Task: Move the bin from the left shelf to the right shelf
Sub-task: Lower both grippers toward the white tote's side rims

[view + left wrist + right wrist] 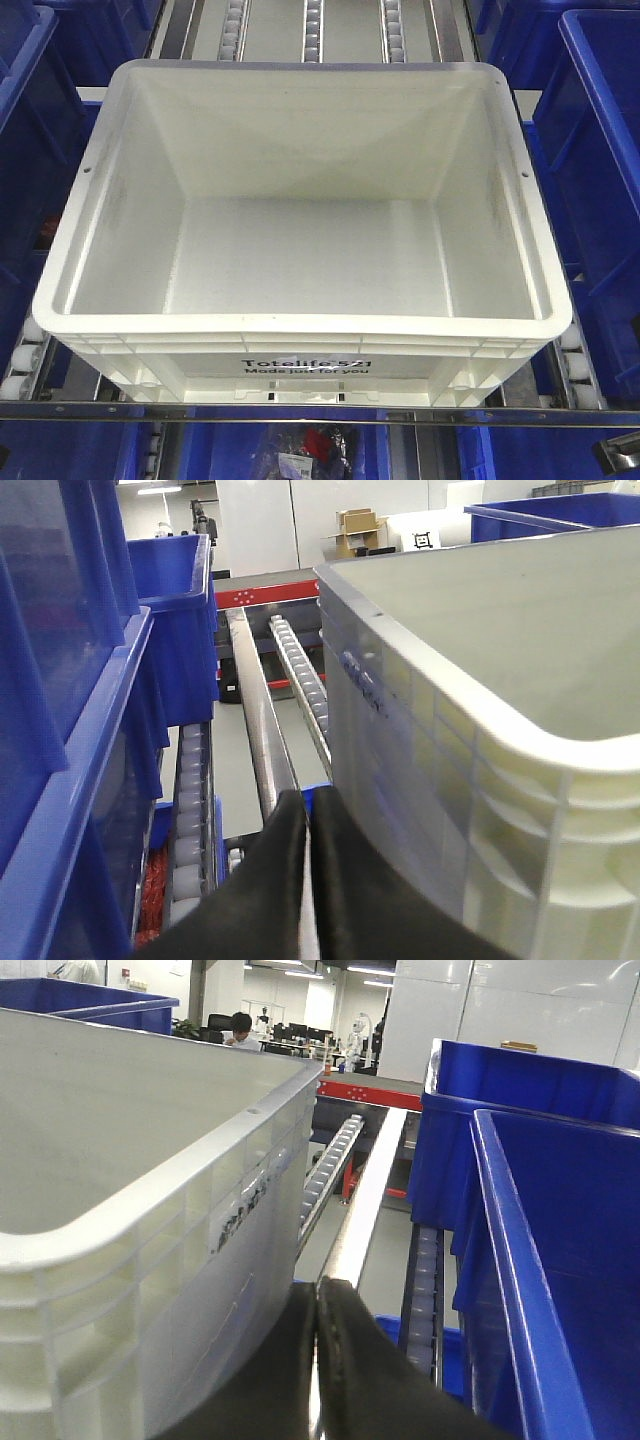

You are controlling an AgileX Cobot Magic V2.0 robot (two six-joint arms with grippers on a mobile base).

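You have the white bin (300, 325) standing on the roller shelf (315, 30), with blue bins (600, 150) on both sides. The left gripper (307, 802) and right gripper (318, 1288) have their jaws together, low beside its ribbed walls. A bright white-walled hall lies beyond.

You have one white bin (300, 250) with three roller tracks (313, 20) showing behind it. In the right wrist view you count two blue bins (560, 1260) to its right. Two grippers total: one left gripper (310, 802), one right gripper (318, 1290).

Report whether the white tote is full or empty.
Empty. The front view looks straight down into the bin: its bare white floor and inner walls show, with nothing inside.
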